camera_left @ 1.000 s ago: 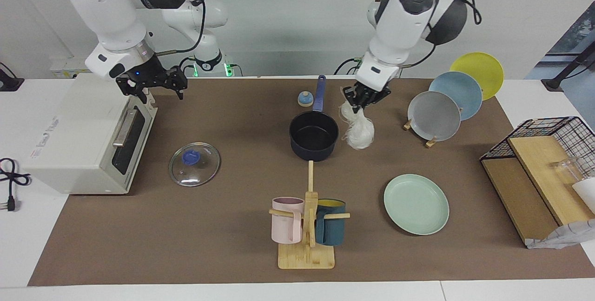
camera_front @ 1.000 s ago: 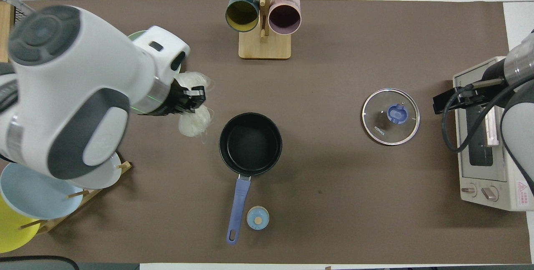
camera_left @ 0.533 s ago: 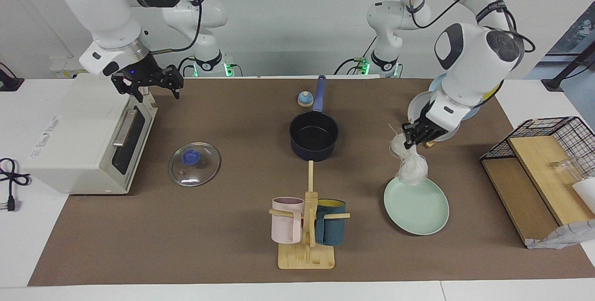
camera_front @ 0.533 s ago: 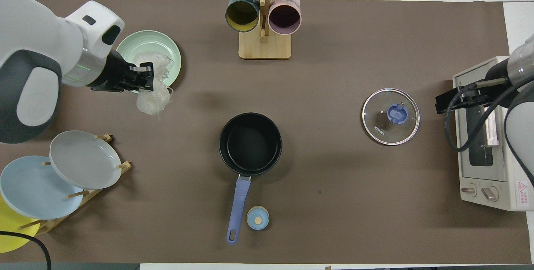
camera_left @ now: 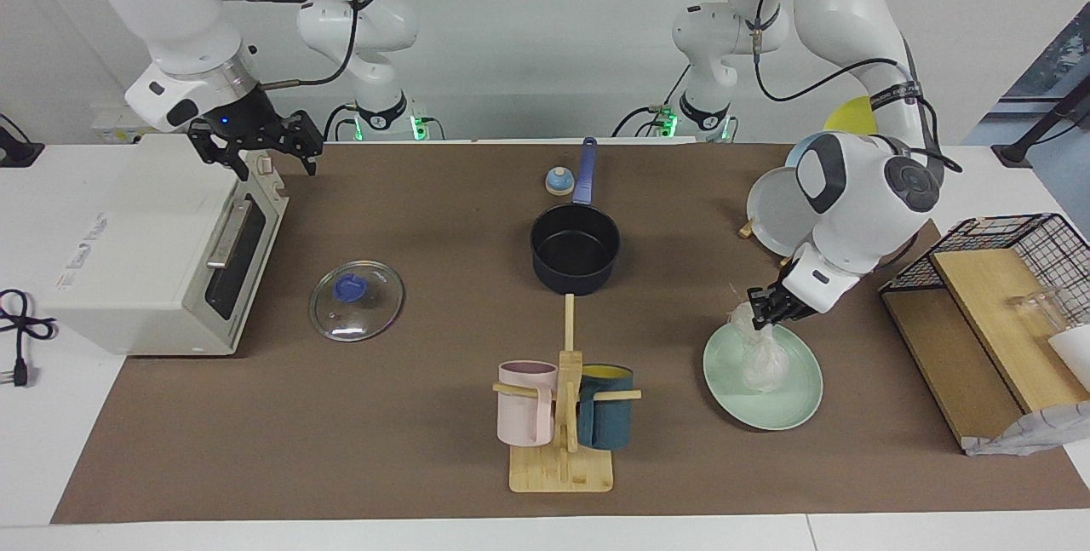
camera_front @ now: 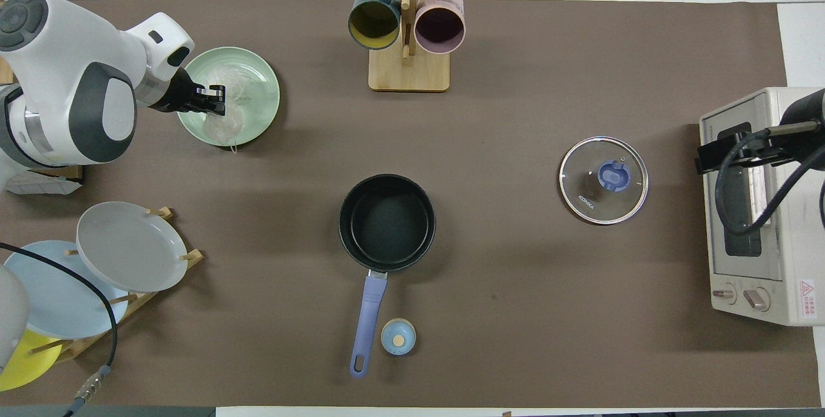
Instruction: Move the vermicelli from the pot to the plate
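The vermicelli (camera_left: 762, 364) (camera_front: 225, 124) hangs as a white tangle from my left gripper (camera_left: 760, 312) (camera_front: 219, 96), which is shut on its top. The gripper is low over the mint-green plate (camera_left: 796, 406) (camera_front: 261, 75), above about its middle. The lower end of the tangle seems to rest on the plate. The dark navy pot (camera_left: 575, 244) (camera_front: 387, 220) stands empty mid-table, its blue handle pointing toward the robots. My right gripper (camera_left: 255, 151) waits open and empty above the toaster oven's top edge.
A glass lid (camera_left: 356, 300) lies between the pot and the toaster oven (camera_left: 145, 253). A wooden mug stand (camera_left: 562, 415) with two mugs stands beside the plate. A dish rack with the grey plate (camera_left: 777, 215) and a wire basket (camera_left: 1005, 261) flank the left arm. A small blue bell (camera_left: 559, 182) sits by the pot handle.
My left gripper carried the vermicelli from beside the pot across to the mint-green plate and lowered it onto the plate. The right arm drifted slightly toward the toaster oven.
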